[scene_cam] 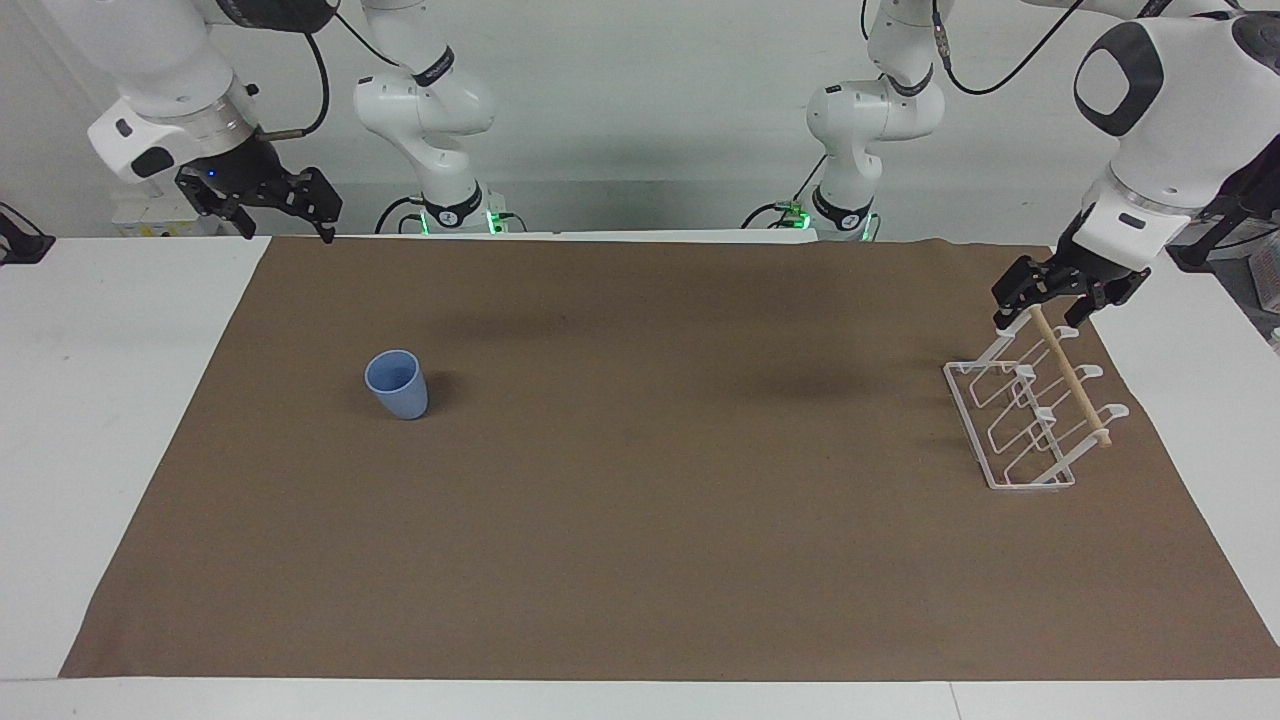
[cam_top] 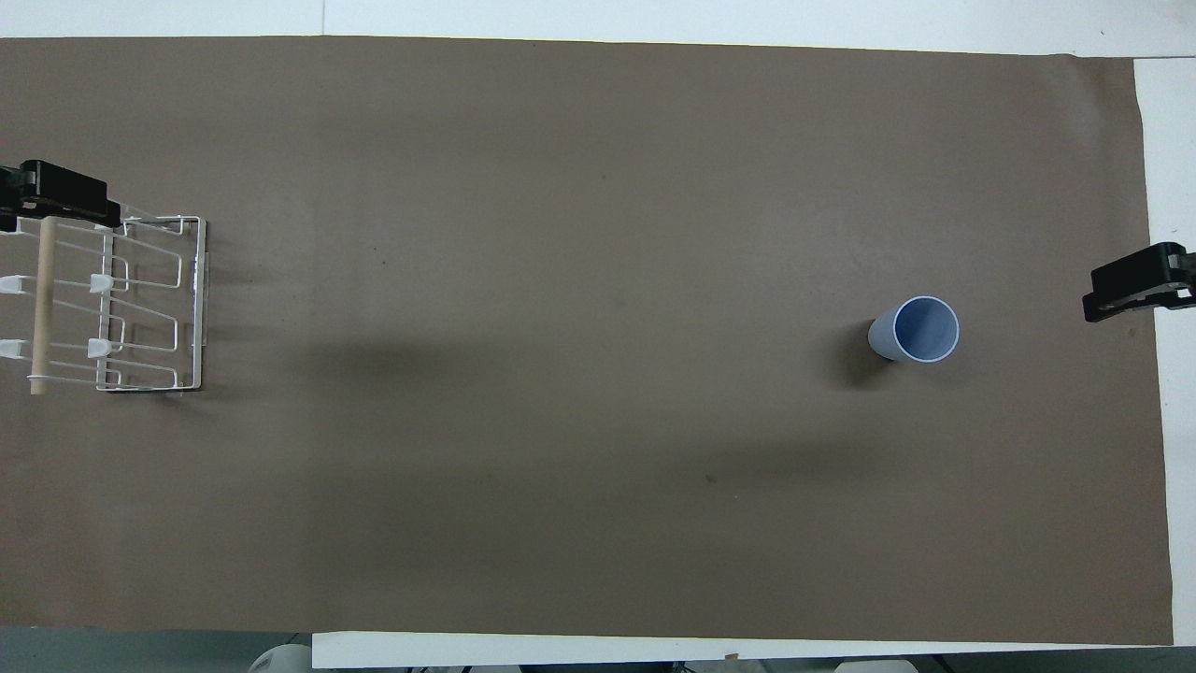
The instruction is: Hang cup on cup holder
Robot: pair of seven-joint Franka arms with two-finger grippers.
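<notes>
The light blue cup [scene_cam: 397,385] stands upright with its mouth up on the brown mat, toward the right arm's end of the table; it also shows in the overhead view [cam_top: 914,329]. The white wire cup holder [scene_cam: 1030,415] with its wooden dowel [scene_cam: 1070,375] stands toward the left arm's end, also in the overhead view [cam_top: 140,304]. My left gripper [scene_cam: 1036,316] is open at one end of the dowel, a finger on each side of it, and shows in the overhead view [cam_top: 56,201]. My right gripper [scene_cam: 287,230] is open and empty, raised over the mat's edge, apart from the cup.
The brown mat [scene_cam: 640,560] covers most of the white table [scene_cam: 100,400]. A bare white strip runs along each end and along the edge farthest from the robots. A small black object [scene_cam: 20,245] sits at the table's edge at the right arm's end.
</notes>
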